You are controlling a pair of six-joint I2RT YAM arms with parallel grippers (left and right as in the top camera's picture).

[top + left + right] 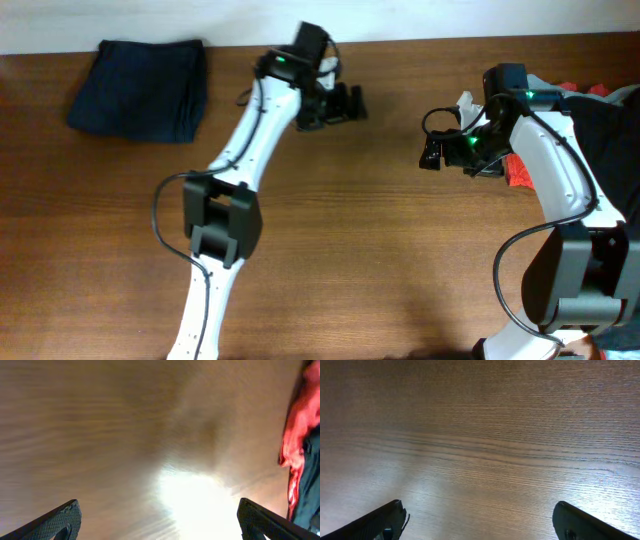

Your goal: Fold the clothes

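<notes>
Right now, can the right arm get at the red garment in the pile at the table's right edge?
Probably yes. The red garment lies just behind the right gripper, which is open and empty over the bare table but faces away from it; the arm would have to turn back.

The right gripper (477,512) shows two dark fingers (380,522) wide apart, at the lower left and lower right, over the brown wooden table (480,420).
</notes>
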